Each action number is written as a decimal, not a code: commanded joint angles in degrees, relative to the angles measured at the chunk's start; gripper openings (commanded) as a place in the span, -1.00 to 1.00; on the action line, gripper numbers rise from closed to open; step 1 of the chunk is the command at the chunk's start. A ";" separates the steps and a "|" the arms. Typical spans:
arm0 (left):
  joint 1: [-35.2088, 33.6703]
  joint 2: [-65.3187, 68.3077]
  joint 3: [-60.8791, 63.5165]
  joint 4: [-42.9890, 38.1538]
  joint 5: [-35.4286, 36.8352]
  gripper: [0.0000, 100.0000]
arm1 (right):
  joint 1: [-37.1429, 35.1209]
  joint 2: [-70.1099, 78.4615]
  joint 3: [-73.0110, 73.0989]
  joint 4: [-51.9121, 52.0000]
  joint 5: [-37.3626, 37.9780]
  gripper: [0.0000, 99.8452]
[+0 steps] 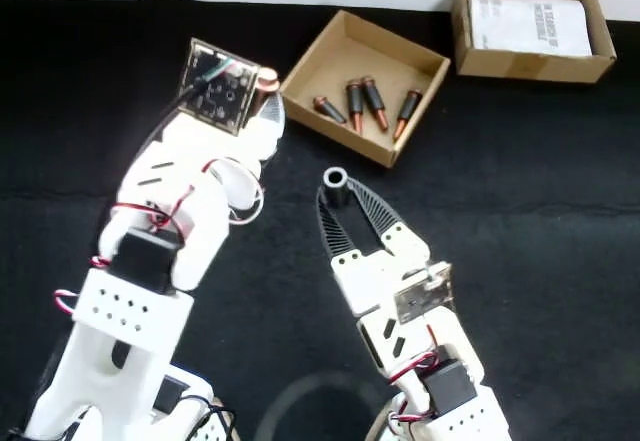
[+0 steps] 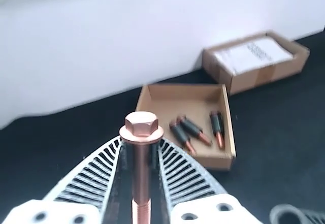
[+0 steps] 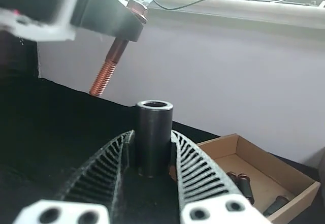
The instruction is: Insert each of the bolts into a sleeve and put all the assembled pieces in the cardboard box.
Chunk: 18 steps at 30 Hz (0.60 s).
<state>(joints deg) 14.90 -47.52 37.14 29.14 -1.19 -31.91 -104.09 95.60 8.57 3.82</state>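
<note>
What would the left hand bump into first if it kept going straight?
The left hand would probably meet a corner of the cardboard box first, just past its bolt. It may be high enough to pass over; depth is unclear.

We see a table (image 1: 540, 231) covered by a black cloth (image 1: 80, 81). Two open cardboard boxes lie on it, both at the far side. The box (image 1: 396, 43) sits near the middle, turned with a corner toward us. The second box (image 1: 520, 64) lies to its right, near the far right corner, just apart from the first.
</note>
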 commanded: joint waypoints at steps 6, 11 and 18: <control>5.85 -1.45 3.21 -11.52 15.21 -0.98 | 5.14 -0.84 7.25 -1.36 -4.22 -0.99; 11.82 -1.54 2.68 -11.60 24.79 -0.98 | 5.41 -0.84 7.43 -1.36 -8.26 -0.99; 14.64 -1.45 -0.75 -11.52 27.16 -0.98 | 5.41 -0.66 7.43 -1.01 -10.55 -0.99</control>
<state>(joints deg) 28.35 -47.52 40.31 18.95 25.36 -27.08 -104.09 95.60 8.57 -6.20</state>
